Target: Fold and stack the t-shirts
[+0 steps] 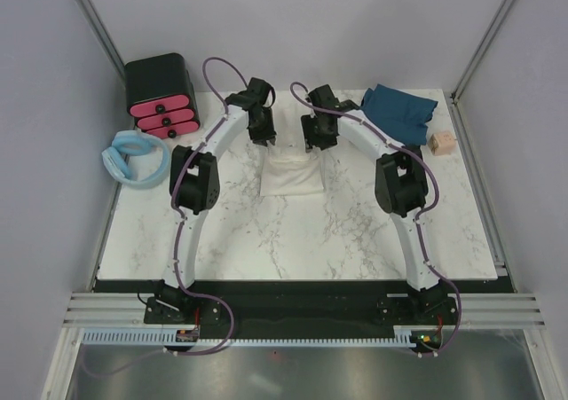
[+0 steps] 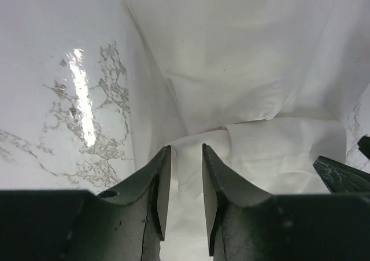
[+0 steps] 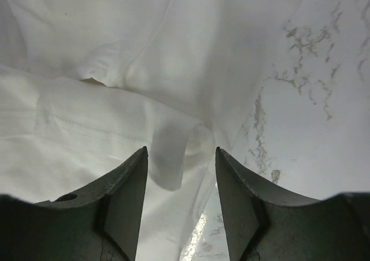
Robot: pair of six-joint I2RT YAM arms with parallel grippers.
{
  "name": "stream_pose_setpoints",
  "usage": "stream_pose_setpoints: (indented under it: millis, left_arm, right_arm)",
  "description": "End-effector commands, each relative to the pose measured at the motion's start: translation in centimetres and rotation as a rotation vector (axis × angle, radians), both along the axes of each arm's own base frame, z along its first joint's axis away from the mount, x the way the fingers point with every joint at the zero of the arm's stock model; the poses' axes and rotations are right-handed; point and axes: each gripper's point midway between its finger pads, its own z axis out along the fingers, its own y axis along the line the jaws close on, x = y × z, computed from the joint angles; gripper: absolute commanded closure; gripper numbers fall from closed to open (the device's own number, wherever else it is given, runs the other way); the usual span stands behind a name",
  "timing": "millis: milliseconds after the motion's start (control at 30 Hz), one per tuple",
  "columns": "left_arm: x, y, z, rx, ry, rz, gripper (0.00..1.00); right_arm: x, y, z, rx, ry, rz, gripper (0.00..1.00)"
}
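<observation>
1. Left gripper hangs low over the middle of the left edge of the cream-white t-shirt; its jaws stand a little apart with a narrow gap between them; a small raised fold of white cloth shows in that gap; whether the pads touch it I cannot tell.
2. Right gripper hangs over the middle of the right edge of the same shirt; its jaws are spread wider than the left ones; a loose loop of white cloth sits between them, not pinched.
3. Seen from above, the two grippers are side by side and near each other, both pointing down at the shirt's middle.
4. The cream-white t-shirt lies as a long strip, its near part folded over, on the marble worktop, between the two arms and toward the far side; its surface is rumpled under the wrist cameras.
5. The dark teal t-shirt lies crumpled at the far right corner of the worktop, well apart from the white one.
6. A small tan cube sits just beside the teal shirt, near the right edge; a black box with pink drawers stands at the far left corner; a pale blue padded ring lies near it, by the worktop's left edge.
</observation>
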Motion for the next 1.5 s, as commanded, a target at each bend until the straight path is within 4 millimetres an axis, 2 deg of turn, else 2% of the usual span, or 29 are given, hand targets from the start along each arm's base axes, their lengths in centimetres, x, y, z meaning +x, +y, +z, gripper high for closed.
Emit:
stream_pose_setpoints:
  millis: [0, 67, 100, 167, 200, 267, 300, 333, 400, 433, 633, 700, 733, 833, 900, 967, 1100, 1233, 1467]
  left_arm:
    - [2.9, 1.4, 8.8, -0.007, -0.238, 0.11, 0.64]
    - [2.6, 2.1, 9.3, 0.013, -0.248, 0.133, 0.64]
    - [2.4, 2.6, 10.6, 0.021, -0.273, 0.145, 0.64]
    - [1.9, 2.9, 11.0, 0.038, -0.283, 0.118, 0.65]
    - [1.2, 2.5, 11.9, 0.015, -0.285, 0.084, 0.66]
    - [0.1, 2.0, 12.0, -0.009, -0.267, 0.038, 0.69]
    - [-0.8, 1.2, 12.1, -0.056, -0.245, -0.001, 0.7]
    - [-2.0, 1.0, 11.4, -0.063, -0.217, -0.023, 0.71]
    - [-3.4, 0.4, 10.5, -0.069, -0.19, -0.061, 0.72]
    - [-4.6, 0.3, 9.1, -0.06, -0.153, -0.078, 0.72]
    - [-8.1, -0.8, 4.7, -0.086, -0.039, -0.14, 0.73]
    - [-9.0, -1.1, 3.6, -0.096, -0.015, -0.158, 0.73]
    - [-9.3, -1.3, 3.3, -0.099, -0.007, -0.166, 0.73]
    - [-9.9, -1.3, 1.8, -0.087, 0.021, -0.17, 0.75]
    - [-10.1, -1.3, 1.2, -0.087, 0.031, -0.171, 0.75]
    - [-10.0, -1.6, 1.5, -0.095, 0.021, -0.178, 0.76]
    - [-10.2, -2.3, 1.5, -0.112, 0.028, -0.196, 0.75]
    - [-10.6, -3.1, 1.1, -0.114, 0.037, -0.211, 0.75]
    - [-11.0, -4.8, 0.1, -0.12, 0.058, -0.241, 0.75]
  right_arm:
    - [3.1, -0.8, 9.9, 0.067, -0.234, -0.064, 0.43]
    - [3.2, -1.4, 11.4, 0.074, -0.26, -0.085, 0.43]
    - [3.4, -1.8, 12.0, 0.074, -0.277, -0.1, 0.43]
    - [3.2, -2.0, 13.4, 0.089, -0.298, -0.095, 0.44]
    - [3.0, -2.0, 13.7, 0.093, -0.298, -0.088, 0.45]
    - [1.9, -1.7, 14.2, 0.115, -0.285, -0.054, 0.46]
    - [1.1, -1.2, 14.0, 0.14, -0.258, -0.027, 0.46]
    - [0.4, -0.9, 13.8, 0.155, -0.239, -0.009, 0.46]
    - [-1.6, -0.3, 12.4, 0.162, -0.185, 0.023, 0.46]
    - [-2.3, -0.2, 11.7, 0.155, -0.168, 0.034, 0.46]
    - [-7.8, 0.5, 5.3, 0.094, -0.023, 0.097, 0.47]
    - [-8.9, 1.1, 4.2, 0.09, 0.004, 0.114, 0.47]
    - [-9.8, 1.0, 3.0, 0.08, 0.032, 0.117, 0.47]
    - [-10.6, 0.9, 1.2, 0.061, 0.06, 0.113, 0.49]
    - [-10.4, 1.1, 0.8, 0.057, 0.053, 0.111, 0.51]
    - [-9.9, 1.1, 1.0, 0.06, 0.032, 0.106, 0.51]
    - [-8.6, 1.9, 3.2, 0.085, -0.015, 0.11, 0.51]
    - [-7.0, 2.7, 4.4, 0.095, -0.059, 0.114, 0.5]
    - [-5.1, 4.1, 2.2, 0.091, -0.023, 0.124, 0.5]
